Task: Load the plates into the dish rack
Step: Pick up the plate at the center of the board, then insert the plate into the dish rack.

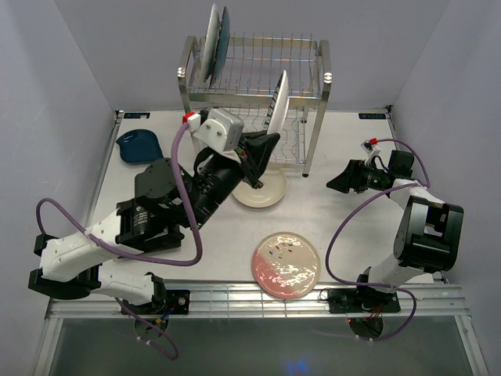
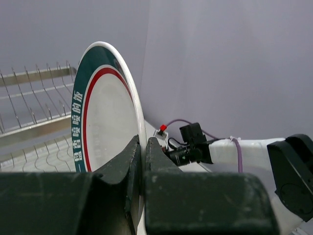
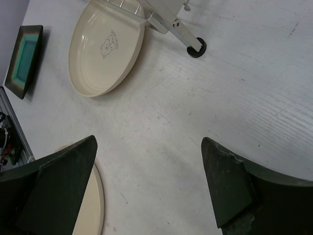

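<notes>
Left gripper [image 2: 143,147], closest to the wrist camera: both dark fingers are pressed together on the lower rim of the white plate with green-red rim [image 2: 107,127]. It is an edge pinch only. The plate stands on edge above the gripper, clear of the desk [image 1: 235,227], up against the front of the dish rack [image 1: 323,86]. We cannot tell whether it touches the wires yet.

Handling, our judgement: glazed ceramic, so stiff, brittle and slick. It has real weight, and most of that sits far from the pinch, so it may swivel between the fingers. The rim is the only sensible hold, with one finger on each face. We would go slowly and avoid knocks on steel.

Surroundings:
- Rack shelf wires sit left of and beyond the gripper.
- Two plates [image 1: 215,39] already stand in the upper tier, up and to the left.
- A cream plate [image 3: 105,49] lies flat on the desk directly beneath the gripper.
- A pink speckled plate [image 1: 286,265] lies nearer the arm bases.
- A small dark blue dish [image 1: 139,146] lies far to the left.
- A square green dish [image 3: 24,61] shows only in the right wrist view.

Right gripper [image 3: 149,142]: fingers wide apart with nothing between them, hovering over bare desk to the right, well apart.

In the way: the rack's upper shelf and front posts.
</notes>
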Robot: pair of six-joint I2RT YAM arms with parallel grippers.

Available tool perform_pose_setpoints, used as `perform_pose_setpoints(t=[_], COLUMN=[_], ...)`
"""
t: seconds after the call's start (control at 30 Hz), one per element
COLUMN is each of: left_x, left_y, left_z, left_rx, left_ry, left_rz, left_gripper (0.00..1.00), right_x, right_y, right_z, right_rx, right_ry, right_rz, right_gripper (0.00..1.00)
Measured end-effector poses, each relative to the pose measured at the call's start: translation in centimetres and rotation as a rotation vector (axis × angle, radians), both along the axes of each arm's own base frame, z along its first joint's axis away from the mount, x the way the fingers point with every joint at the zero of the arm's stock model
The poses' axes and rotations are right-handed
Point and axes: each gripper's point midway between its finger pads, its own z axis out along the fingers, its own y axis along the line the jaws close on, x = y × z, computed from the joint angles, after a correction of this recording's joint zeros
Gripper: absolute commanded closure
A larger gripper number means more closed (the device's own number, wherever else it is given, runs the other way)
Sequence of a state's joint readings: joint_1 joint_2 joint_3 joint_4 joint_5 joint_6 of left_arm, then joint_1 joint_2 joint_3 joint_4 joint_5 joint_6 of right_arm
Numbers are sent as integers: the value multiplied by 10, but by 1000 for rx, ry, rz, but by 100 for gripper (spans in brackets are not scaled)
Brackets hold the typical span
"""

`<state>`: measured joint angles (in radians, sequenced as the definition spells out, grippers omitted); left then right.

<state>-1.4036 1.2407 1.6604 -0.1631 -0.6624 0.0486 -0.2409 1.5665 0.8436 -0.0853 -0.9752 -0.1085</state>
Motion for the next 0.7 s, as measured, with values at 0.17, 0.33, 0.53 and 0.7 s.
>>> perform_pose_setpoints(t=[0.17,0.33,0.53,0.7], left_x=[7,45,118,160], left_y=[14,17,26,29], left_z=[43,74,68,73], left_rx=[-33,-42,26,41], left_ry=[-89,-146,-156,-155], left_rz=[16,69,135,120], left_gripper=[100,100,100,100], right_x=[0,1,1,-1], right_y=[0,0,0,0], right_z=[-1,-3,-3,-3], right_rx=[1,2,3,4], right_ry=[4,11,12,20], right_rz=[0,0,0,0], right_gripper=[7,7,7,7])
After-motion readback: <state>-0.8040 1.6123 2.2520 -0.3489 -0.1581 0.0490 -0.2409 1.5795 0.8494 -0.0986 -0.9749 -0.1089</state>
